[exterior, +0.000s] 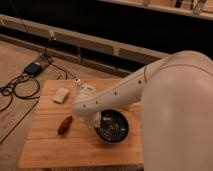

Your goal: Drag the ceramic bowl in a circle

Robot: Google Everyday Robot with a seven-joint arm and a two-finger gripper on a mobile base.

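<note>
I read the gripper (98,121) as clamped narrow on the left rim of the wide glossy black ceramic bowl (116,128), which sits on the slatted wooden table (60,150).

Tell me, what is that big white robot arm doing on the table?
The robot's white arm reaches over the wooden table. Its gripper is shut and down at the left rim of the black ceramic bowl, which it is meant to drag in a circle. The wrist hides whether it is really pinching the rim. The bowl sits near the table's middle, slightly to the right. A small reddish-brown thing and a pale block lie off to its left, apart from the arm.
</note>
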